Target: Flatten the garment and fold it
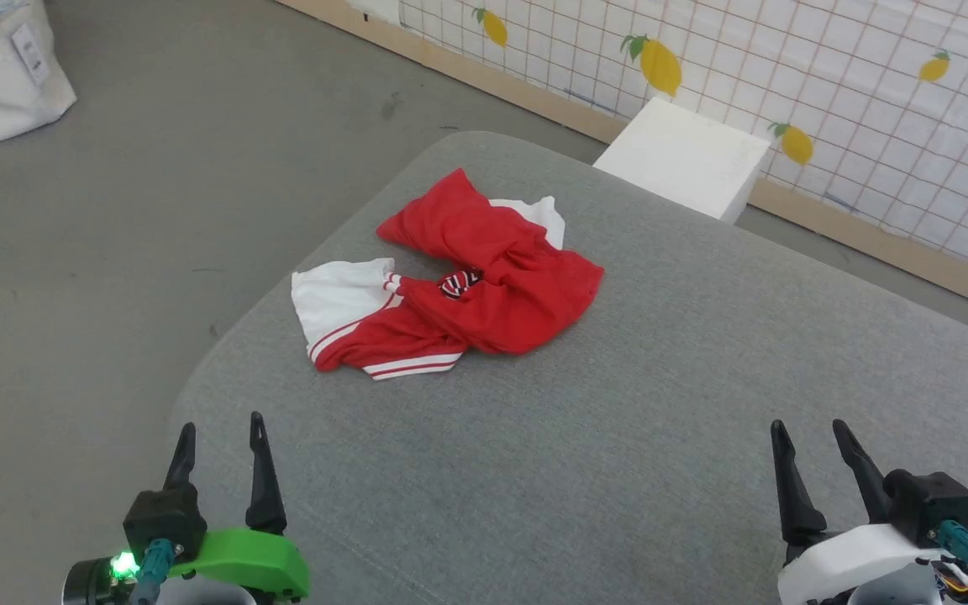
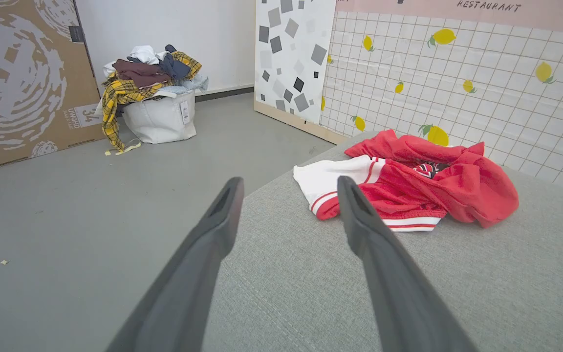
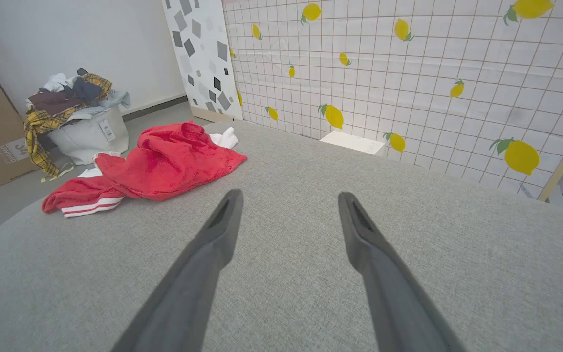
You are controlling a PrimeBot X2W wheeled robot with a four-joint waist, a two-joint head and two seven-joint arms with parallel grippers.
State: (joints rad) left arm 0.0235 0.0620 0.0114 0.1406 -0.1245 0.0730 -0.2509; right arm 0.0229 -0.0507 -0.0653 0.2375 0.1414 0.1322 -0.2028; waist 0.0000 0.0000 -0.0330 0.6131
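The garment [image 1: 484, 277] is a red shirt with white sleeves and red-white striped trim, lying crumpled in a heap on the far left part of the grey table [image 1: 618, 470]. It also appears bunched in the left wrist view [image 2: 408, 183] and the right wrist view [image 3: 159, 164]. My left gripper [image 1: 221, 428] stands open near the table's front left edge, well short of the garment, nothing between its fingers. My right gripper [image 1: 812, 428] is open at the front right, far from the cloth and empty too.
A white box [image 1: 686, 155] stands on the floor beyond the table, against a lemon-patterned wall [image 1: 870, 92]. A white bag of mixed clothes [image 2: 157, 105] sits on the grey floor to the left, beside a cardboard panel [image 2: 22, 78].
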